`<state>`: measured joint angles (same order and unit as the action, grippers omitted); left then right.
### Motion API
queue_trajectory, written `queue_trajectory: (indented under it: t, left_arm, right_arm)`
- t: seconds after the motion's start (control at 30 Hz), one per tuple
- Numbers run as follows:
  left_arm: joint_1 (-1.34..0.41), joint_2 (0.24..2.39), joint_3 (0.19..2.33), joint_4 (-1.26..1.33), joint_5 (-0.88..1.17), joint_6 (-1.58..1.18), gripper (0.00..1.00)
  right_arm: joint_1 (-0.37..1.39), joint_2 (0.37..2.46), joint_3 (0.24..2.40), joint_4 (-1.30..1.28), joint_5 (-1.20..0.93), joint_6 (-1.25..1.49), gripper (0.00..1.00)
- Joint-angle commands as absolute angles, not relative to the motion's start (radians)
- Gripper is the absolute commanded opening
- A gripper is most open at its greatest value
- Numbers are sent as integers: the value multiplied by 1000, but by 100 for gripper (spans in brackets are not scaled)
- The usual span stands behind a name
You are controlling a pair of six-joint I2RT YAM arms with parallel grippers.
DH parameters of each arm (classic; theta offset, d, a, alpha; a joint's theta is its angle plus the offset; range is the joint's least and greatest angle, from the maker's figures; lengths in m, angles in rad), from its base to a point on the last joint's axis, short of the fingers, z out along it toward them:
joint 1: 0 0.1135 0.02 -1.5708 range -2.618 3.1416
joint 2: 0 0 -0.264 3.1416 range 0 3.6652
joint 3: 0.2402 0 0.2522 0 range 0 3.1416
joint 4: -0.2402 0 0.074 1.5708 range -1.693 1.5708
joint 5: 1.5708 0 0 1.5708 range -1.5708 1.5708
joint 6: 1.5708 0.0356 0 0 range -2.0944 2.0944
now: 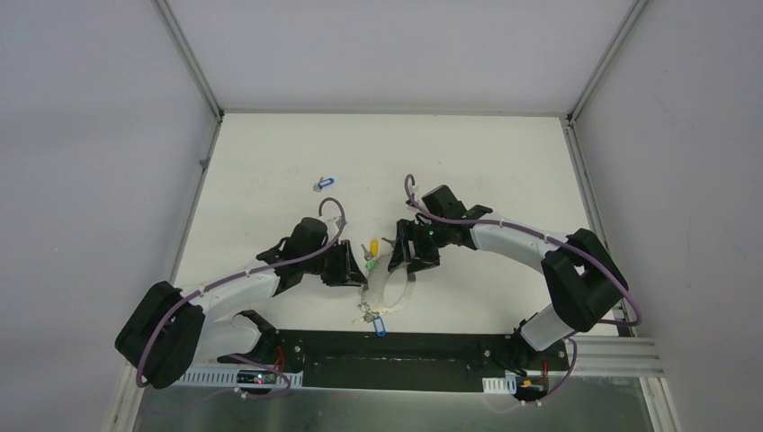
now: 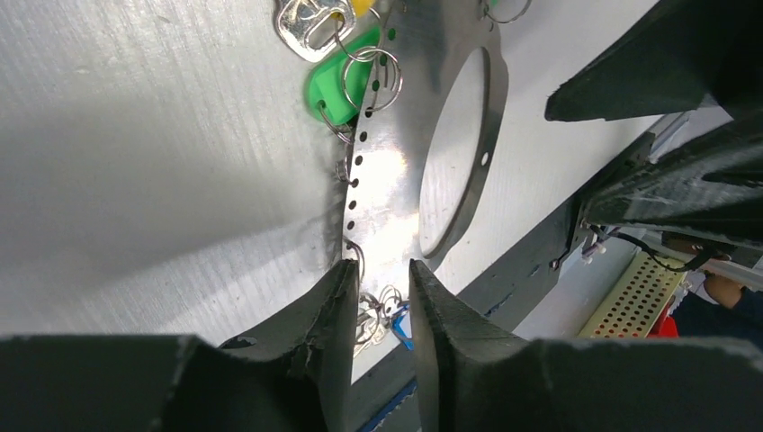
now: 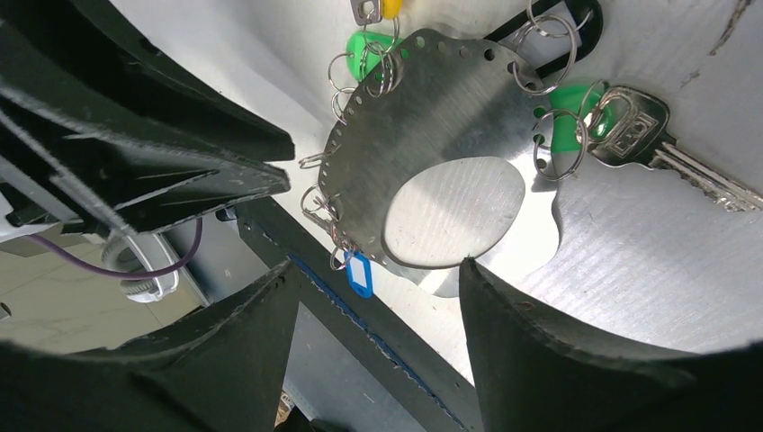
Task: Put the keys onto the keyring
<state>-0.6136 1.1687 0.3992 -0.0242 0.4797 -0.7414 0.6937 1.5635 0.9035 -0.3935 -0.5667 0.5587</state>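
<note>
The rim of the keyring (image 2: 387,180) is straddled by the narrowly parted left end effector (image 2: 381,270), clamping not discernible; the right end effector (image 3: 378,266) stands wide open, gripping nothing.

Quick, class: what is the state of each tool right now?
Left tool: narrow around the keyring; grip cannot be told.
Right tool: open, near the keyring.

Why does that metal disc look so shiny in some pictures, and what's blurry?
Left wrist: glare burns a white patch on the keyring, and the near fingers look soft. Right wrist: the keyring shines more evenly. Top external: even light, keys too small for detail.
</note>
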Motion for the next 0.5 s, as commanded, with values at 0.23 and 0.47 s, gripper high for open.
queue_trajectory:
  t: [0.23, 0.47]
  left_arm:
    - [-609, 967, 454, -285, 366, -785, 36]
    - [-609, 870, 402, -338, 378, -878, 36]
  right_arm:
    - [699, 1540, 918, -372, -606, 538, 67]
    - [746, 1558, 973, -421, -628, 464, 63]
